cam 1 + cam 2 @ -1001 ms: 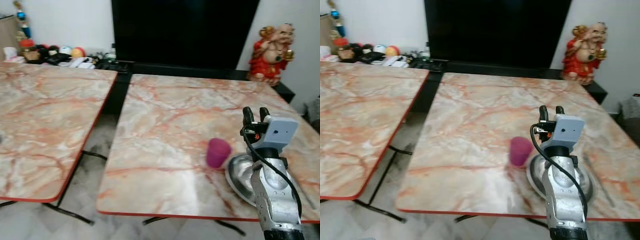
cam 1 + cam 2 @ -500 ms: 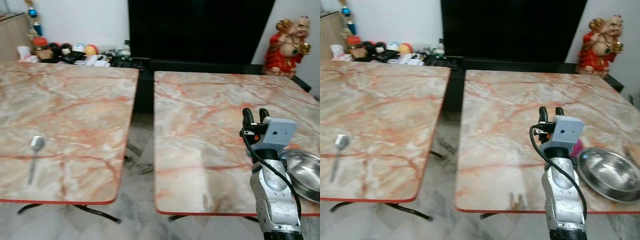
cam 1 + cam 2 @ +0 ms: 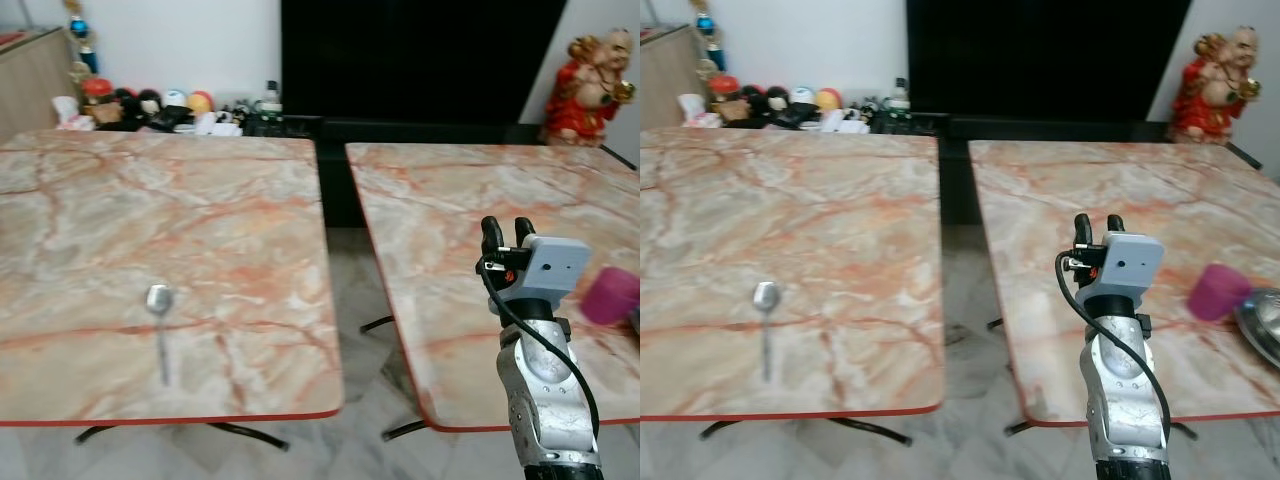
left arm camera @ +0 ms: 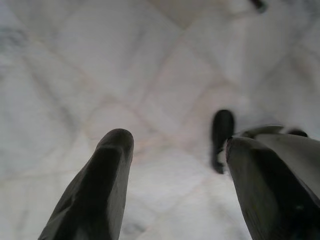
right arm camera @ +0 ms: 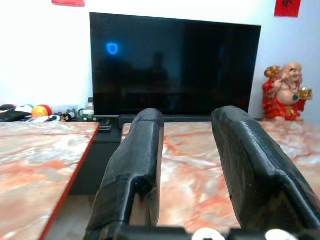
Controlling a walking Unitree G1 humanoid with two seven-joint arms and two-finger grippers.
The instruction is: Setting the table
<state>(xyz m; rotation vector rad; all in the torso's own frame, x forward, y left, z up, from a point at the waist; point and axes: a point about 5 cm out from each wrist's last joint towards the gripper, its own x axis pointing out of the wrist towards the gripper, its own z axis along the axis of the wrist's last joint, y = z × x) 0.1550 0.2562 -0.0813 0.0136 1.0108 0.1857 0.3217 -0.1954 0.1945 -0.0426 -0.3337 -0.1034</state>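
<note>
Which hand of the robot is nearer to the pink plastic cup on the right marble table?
The right hand. It is raised over the right marble table, with the pink plastic cup off to its right. The left hand hangs over the pale tiled floor, away from the tabletops.

Right arm (image 3: 545,400) raised upright at lower right of the frame, silver forearm vertical, black cable looping along it. Right gripper (image 3: 507,232) points forward, two black fingers (image 5: 132,170) parted with a narrow gap, nothing between them. Left gripper (image 4: 175,165) hangs pointing down, fingers spread wide, empty.
</note>
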